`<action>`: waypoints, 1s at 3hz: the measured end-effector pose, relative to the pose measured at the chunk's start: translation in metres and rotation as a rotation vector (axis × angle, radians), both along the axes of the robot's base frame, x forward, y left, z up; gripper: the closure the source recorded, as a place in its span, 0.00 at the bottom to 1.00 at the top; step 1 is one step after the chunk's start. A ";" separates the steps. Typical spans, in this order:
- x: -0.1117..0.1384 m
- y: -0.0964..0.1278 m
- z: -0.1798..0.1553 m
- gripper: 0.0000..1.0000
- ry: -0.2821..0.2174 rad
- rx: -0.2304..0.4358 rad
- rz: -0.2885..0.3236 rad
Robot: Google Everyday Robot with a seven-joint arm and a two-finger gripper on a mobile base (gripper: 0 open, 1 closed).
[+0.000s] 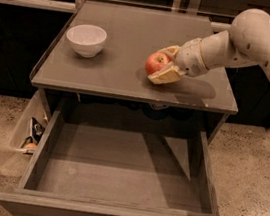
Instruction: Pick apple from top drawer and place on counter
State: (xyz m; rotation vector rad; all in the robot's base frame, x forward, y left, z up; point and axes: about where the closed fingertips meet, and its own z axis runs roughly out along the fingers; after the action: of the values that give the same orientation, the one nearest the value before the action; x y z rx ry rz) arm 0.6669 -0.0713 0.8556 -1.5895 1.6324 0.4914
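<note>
Arm (246,40) bent in from right; tool (162,63) low, opening around apple (155,62).

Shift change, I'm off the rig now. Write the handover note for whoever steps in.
Gripper: opening around the apple, low over the counter; whether the apple touches the surface is unclear.
Top drawer: pulled open, bottom bare.
Done: apple out of the drawer and over the counter.
Left: finish opening the fingers, withdraw the arm.
White bowl sits on the counter, apart from the apple.
</note>
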 end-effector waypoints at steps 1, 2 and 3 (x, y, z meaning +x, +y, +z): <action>0.000 0.000 0.000 0.58 0.000 0.000 0.000; 0.000 0.000 0.000 0.35 0.000 0.000 0.000; 0.000 0.000 0.000 0.12 0.000 0.000 0.000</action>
State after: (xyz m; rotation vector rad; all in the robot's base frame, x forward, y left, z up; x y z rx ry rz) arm 0.6669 -0.0712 0.8556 -1.5897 1.6324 0.4916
